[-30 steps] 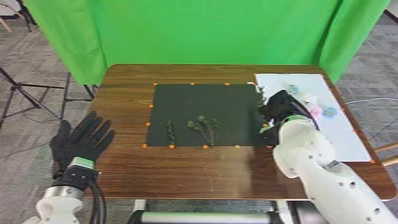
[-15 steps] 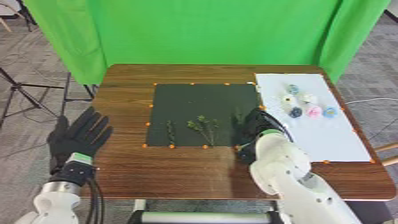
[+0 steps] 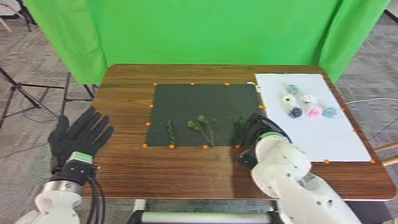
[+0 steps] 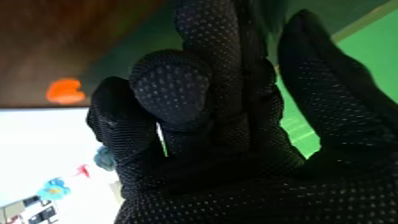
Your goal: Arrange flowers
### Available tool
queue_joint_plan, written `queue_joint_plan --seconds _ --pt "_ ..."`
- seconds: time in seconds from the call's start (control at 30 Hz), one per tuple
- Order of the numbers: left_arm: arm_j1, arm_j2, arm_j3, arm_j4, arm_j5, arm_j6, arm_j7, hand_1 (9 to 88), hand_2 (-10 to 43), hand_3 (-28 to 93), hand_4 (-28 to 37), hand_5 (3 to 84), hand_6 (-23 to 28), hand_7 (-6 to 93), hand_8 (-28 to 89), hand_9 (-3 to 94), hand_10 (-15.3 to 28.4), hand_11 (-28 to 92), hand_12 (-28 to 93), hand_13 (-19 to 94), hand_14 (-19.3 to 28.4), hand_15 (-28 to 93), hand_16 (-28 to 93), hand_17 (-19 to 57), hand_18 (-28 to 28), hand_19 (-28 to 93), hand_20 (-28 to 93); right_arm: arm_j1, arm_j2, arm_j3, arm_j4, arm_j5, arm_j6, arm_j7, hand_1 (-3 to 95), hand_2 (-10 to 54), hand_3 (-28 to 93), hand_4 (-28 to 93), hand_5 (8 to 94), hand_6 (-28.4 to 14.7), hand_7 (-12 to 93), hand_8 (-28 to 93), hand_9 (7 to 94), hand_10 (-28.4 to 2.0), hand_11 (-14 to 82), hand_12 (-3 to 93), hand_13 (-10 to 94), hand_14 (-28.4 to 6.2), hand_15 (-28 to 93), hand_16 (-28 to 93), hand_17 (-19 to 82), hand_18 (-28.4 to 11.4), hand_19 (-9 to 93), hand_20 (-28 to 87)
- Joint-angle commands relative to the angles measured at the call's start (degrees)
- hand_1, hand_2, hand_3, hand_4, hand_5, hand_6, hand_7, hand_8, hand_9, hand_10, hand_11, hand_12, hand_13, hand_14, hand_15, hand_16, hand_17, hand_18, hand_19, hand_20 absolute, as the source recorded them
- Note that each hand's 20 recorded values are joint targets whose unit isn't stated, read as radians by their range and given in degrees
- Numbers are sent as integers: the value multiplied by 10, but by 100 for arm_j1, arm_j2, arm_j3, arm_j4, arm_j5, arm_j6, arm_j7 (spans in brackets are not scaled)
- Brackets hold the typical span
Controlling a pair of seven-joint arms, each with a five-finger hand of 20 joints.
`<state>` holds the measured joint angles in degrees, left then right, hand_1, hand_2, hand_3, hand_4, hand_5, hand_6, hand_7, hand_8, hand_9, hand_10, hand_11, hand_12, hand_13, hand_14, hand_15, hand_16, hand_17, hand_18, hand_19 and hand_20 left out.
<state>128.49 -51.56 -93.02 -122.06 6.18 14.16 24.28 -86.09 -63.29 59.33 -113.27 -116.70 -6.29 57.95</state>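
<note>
Could not tell the right hand [image 3: 263, 125] open from closed, at the dark mat's [image 3: 191, 100] right edge beside a green sprig [image 3: 238, 121]. Saw straight, spread fingers on the left hand [image 3: 73, 144]. Found leafy stems [image 3: 207, 131] on the mat, flowers [image 3: 314, 111] on the white sheet [image 3: 333, 142].

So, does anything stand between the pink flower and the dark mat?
Yes: in the head view, the dark blue flower lies right beside the pink flower, on the side toward the dark mat. The right robot hand is at the mat's right edge, nearer the robot.
</note>
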Motion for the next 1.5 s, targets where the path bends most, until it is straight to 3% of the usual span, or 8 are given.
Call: queue_joint_plan --seconds 0.03,0.2,0.3,0.37,0.77,0.93,1.23,1.5 --pt "99 -16 -64 -33 -41 83 20 237 137 711 -283 379 81 189 -106 303 141 222 103 205 143 393 -90 -55 141 367 86 -128 153 130 -101 -326 -157 47 323 11 731 -186 694 -78 345 -74 831 -165 368 295 832 -87 604 356 558 -231 932 466" --pt "96 -35 -113 -12 -9 92 -65 237 138 711 -283 379 81 191 -106 303 140 223 103 205 143 394 -91 -55 142 368 85 -266 222 302 -229 -201 -231 9 314 19 713 -186 696 -82 296 -75 831 -170 353 288 830 -89 603 358 556 -233 932 471" --pt "128 -40 -165 -6 -493 -2 67 237 134 715 -283 378 81 190 -106 301 141 224 104 204 144 393 -92 -56 144 369 85 -294 284 248 -189 -635 -233 -64 307 30 707 -181 700 -84 253 -68 829 -172 335 278 828 -91 603 359 554 -234 932 474" --pt "179 -44 -184 -13 -321 52 39 238 133 714 -283 378 81 189 -107 302 141 224 103 204 145 393 -92 -56 144 369 85 -299 318 294 -214 -594 -224 -68 306 31 706 -180 698 -86 236 -64 829 -172 331 275 828 -93 603 359 554 -233 932 475" --pt "147 -11 -199 -29 -117 -119 171 239 132 713 -283 378 80 192 -107 304 140 225 104 208 144 393 -91 -55 143 368 83 -913 1006 1270 -496 -993 1401 -1665 321 34 734 -191 671 -74 233 -71 748 -176 284 241 732 -121 634 361 451 -226 931 421" --pt "172 -5 -242 -47 -45 -15 112 240 133 712 -283 378 80 192 -107 304 139 224 103 208 144 392 -91 -54 143 367 83 -1128 1059 2060 -634 -714 231 -1389 329 13 763 -206 571 -73 193 -87 626 -181 175 183 675 -131 660 317 401 -221 923 364" --pt "262 15 -257 -76 -161 -22 332 242 136 709 -283 380 80 192 -107 305 141 224 103 209 144 392 -91 -55 143 367 84 -1000 1244 2125 -49 -1224 -171 -1953 388 -67 773 -219 469 -73 118 -93 483 -150 92 134 667 -131 706 295 401 -226 932 360" --pt "238 -21 -247 -79 -148 -2 305 241 137 711 -283 381 80 193 -107 306 141 226 103 209 144 392 -91 -55 143 368 84 -439 1149 1785 494 -1212 -451 -2163 421 -85 800 -244 430 -76 116 -102 423 -136 90 112 655 -125 722 289 396 -223 929 354"
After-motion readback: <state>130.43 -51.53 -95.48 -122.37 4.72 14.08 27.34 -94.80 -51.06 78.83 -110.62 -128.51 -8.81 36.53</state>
